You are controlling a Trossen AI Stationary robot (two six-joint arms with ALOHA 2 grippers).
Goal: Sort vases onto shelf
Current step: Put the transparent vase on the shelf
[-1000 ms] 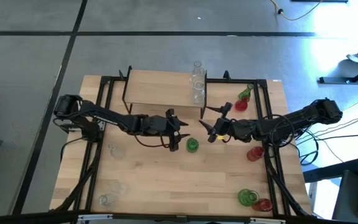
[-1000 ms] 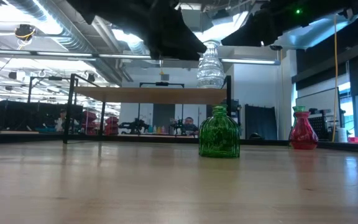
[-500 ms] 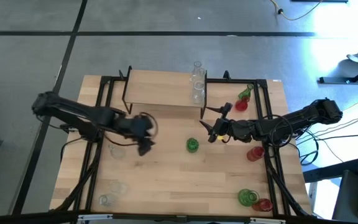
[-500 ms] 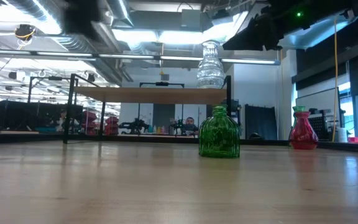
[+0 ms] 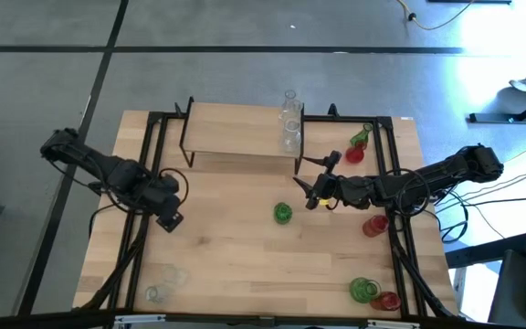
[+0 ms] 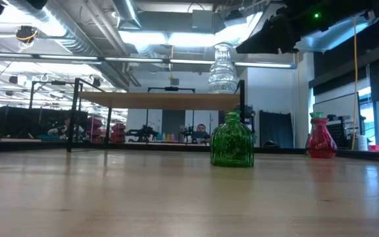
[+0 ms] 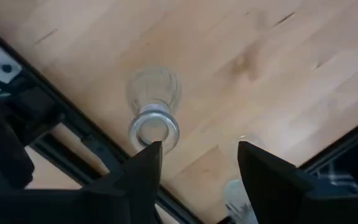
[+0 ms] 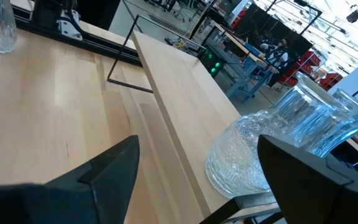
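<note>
My left gripper (image 5: 168, 217) (image 7: 197, 155) is open and hovers over a clear vase (image 7: 154, 106) standing upright on the table near its left side. The vase's mouth shows just ahead of one finger (image 7: 143, 171), apart from it as far as I can tell. My right gripper (image 5: 310, 195) (image 8: 197, 165) is open and empty, right of a green vase (image 5: 282, 213) (image 6: 232, 141) standing mid-table. The shelf (image 5: 240, 137) (image 6: 163, 100) (image 8: 179, 93) stands on its black legs at the far edge. Clear vases (image 5: 290, 128) (image 6: 222, 69) (image 8: 247, 155) stand on its right end.
Red vases (image 5: 373, 224) (image 5: 354, 153) (image 6: 320, 138) and a green one (image 5: 363, 134) stand right of the shelf. A green (image 5: 363, 290) and a red (image 5: 388, 300) vase sit at the near right corner. Clear vases (image 5: 167, 274) (image 5: 153, 294) sit at the near left. Black rails (image 5: 144, 183) run along both sides.
My left arm has swung away from the green vase toward the table's left edge and now hangs over a clear vase there. The green vase has stayed where it was.
</note>
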